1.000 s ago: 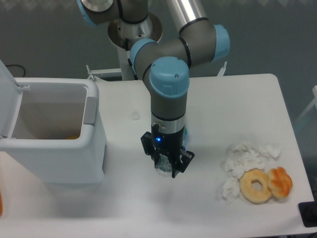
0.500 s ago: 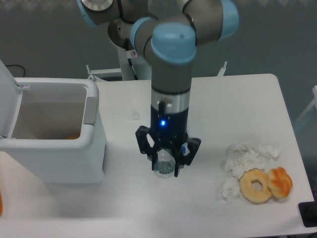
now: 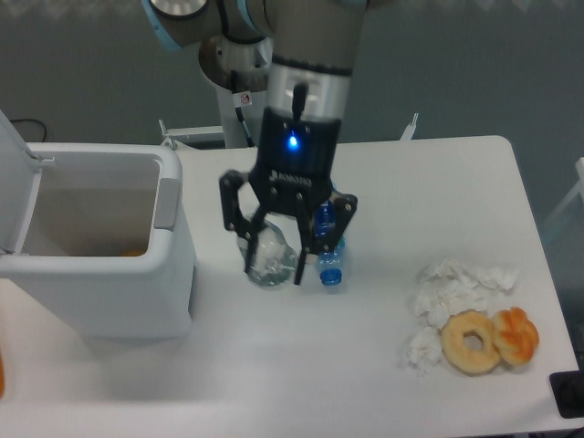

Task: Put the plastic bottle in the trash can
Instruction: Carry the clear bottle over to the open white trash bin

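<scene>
end effector [image 3: 273, 258] clamps 1 plastic bottle [image 3: 267, 260] (clear) | 1 trash can [image 3: 137, 301], lid up | 2 doughnuts [image 3: 472, 341]

Fingers [image 3: 274, 266] clamp plastic bottle [image 3: 270, 260] above table [image 3: 438, 182], beside open trash can [image 3: 100, 274].

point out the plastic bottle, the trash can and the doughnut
plastic bottle [image 3: 270, 258], fixed camera, its clear crinkled body
trash can [image 3: 168, 203], fixed camera, its grey inner rim
doughnut [image 3: 471, 342], fixed camera, its ring
</scene>
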`<state>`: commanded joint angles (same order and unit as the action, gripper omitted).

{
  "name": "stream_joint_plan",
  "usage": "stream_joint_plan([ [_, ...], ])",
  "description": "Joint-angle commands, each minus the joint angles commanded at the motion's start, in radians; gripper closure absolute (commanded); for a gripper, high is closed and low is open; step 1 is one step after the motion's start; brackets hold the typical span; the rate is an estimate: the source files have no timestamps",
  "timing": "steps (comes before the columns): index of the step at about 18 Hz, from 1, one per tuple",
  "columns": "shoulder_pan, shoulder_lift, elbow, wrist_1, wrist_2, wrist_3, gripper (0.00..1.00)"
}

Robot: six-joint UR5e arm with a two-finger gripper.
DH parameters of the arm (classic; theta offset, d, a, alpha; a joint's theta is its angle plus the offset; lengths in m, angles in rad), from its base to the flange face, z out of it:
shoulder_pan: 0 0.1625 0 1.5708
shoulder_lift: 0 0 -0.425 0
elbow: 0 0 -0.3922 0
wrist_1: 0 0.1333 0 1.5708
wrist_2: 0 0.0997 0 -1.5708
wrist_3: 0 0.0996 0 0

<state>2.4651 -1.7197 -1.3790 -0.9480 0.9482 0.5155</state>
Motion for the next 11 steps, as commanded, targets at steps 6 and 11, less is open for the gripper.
stream_joint_plan([
  [6,-0.018,0.071,-0.058,0.003,-0.124,-0.028,0.43],
  [11,-0.058,0.124,-0.120,0.005,-0.131,-0.032,0.43],
])
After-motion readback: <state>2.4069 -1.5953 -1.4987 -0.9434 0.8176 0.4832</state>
